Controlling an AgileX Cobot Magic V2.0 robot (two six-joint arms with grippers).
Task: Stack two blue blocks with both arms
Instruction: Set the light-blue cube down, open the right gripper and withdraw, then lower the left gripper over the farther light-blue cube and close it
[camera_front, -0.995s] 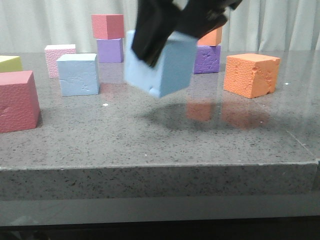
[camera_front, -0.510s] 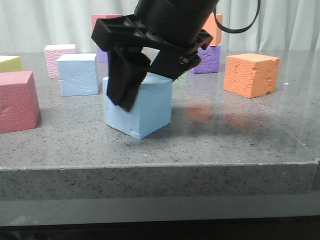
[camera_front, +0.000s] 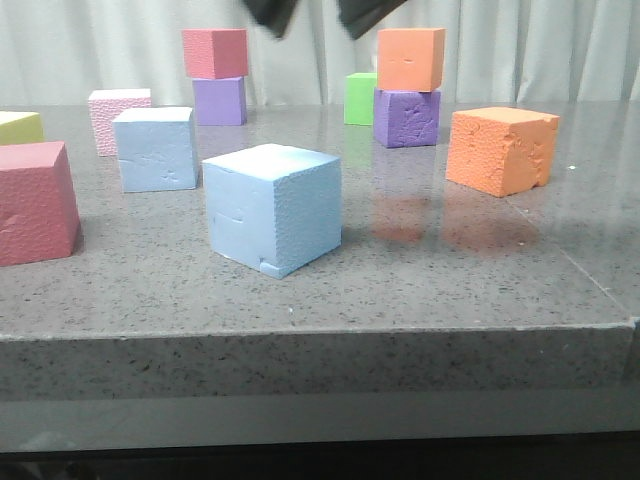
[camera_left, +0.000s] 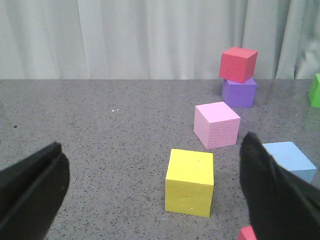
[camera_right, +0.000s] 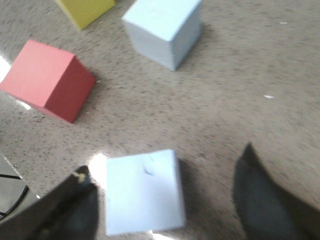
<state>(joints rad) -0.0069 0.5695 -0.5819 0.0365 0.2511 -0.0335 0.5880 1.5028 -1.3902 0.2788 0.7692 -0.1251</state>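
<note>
One blue block (camera_front: 272, 208), notched at a bottom corner, rests on the grey table near the front middle. The other blue block (camera_front: 156, 148) stands behind it to the left, a gap apart. My right gripper (camera_front: 310, 12) hangs open high above the near block, only its dark fingertips showing. In the right wrist view the near blue block (camera_right: 142, 197) lies below the open right gripper (camera_right: 165, 205), and the far blue block (camera_right: 162, 30) sits beyond. My left gripper (camera_left: 155, 195) is open over a yellow cube (camera_left: 190, 182); a blue block (camera_left: 292, 160) peeks past one finger.
A big red cube (camera_front: 35, 200) sits front left, with a pink cube (camera_front: 118, 118) and a yellow cube (camera_front: 20, 127) behind. A red-on-purple stack (camera_front: 217, 75), a green cube (camera_front: 360, 98), an orange-on-purple stack (camera_front: 408, 90) and a large orange cube (camera_front: 500, 150) stand back and right.
The right gripper brought the blue block down to the table, let go of it and rose to the top of the view. The block now rests alone.
</note>
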